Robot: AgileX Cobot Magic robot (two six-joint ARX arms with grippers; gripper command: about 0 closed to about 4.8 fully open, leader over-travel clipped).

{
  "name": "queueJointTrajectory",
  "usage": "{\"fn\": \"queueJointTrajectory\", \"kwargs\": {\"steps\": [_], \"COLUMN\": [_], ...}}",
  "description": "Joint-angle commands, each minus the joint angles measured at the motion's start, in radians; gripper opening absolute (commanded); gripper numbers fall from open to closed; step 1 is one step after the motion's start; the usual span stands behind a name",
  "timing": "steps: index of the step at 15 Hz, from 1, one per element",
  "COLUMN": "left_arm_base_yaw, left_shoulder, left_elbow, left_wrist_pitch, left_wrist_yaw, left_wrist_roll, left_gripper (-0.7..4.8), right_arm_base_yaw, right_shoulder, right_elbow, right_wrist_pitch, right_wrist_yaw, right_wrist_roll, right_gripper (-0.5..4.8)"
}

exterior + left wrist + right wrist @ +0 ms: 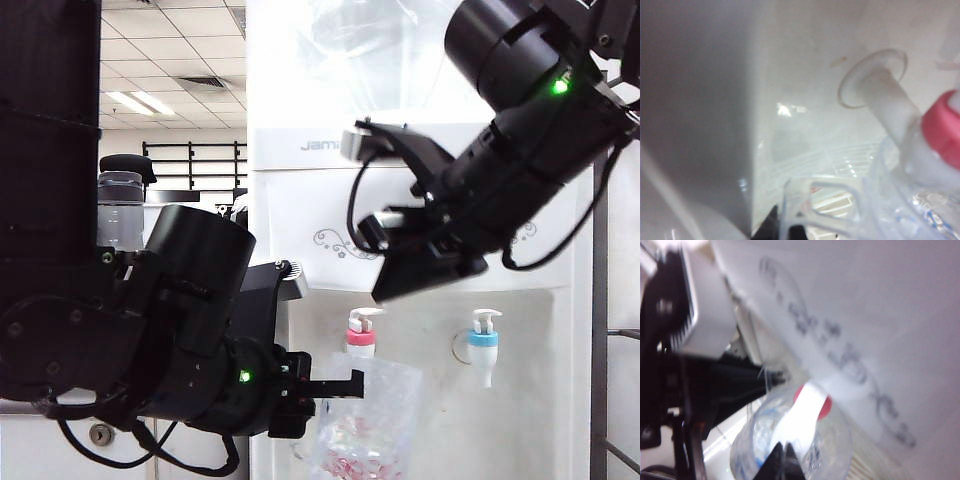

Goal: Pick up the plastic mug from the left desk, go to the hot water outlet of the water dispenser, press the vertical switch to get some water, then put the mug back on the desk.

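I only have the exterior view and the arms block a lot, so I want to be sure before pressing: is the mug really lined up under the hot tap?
Observer: Yes. In the left wrist view the plastic mug sits just below the red collar of the hot water outlet.
Operator: Is the left gripper holding it by the handle?
Observer: Yes, the left gripper is shut on the mug's thin loop handle.
Operator: And the right gripper?
Observer: The right gripper is shut, its tips pointing at the vertical switch over the mug; I cannot tell whether it touches it.
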Motion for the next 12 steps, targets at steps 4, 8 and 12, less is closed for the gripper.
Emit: {"fn": "queueJointTrajectory", "kwargs": {"steps": [4, 8, 12], "left_arm_base_yaw": [0.007, 0.007, 0.007], "left_shoulder": [-0.016, -0.016, -0.016], "left_elbow": [0.013, 0.013, 0.013], "left_wrist_pitch": [0.117, 0.117, 0.117], "left_wrist_yaw": [-0.037, -0.037, -0.037], "left_wrist_roll": [-0.014, -0.015, -0.015], "left_gripper": [-0.05, -0.05, -0.05], "right_arm_base_yaw": [0.0, 0.0, 0.0], "right_shoulder": [0.037, 0.093, 0.096], "right_elbow": [0.004, 0.004, 0.005], "right_wrist_pitch": [0.019, 0.029, 0.004], "right_wrist_yaw": [0.009, -0.006, -0.005], "right_wrist_roll": [0.003, 0.003, 0.029], "right_gripper": [-0.06, -0.06, -0.06]}}
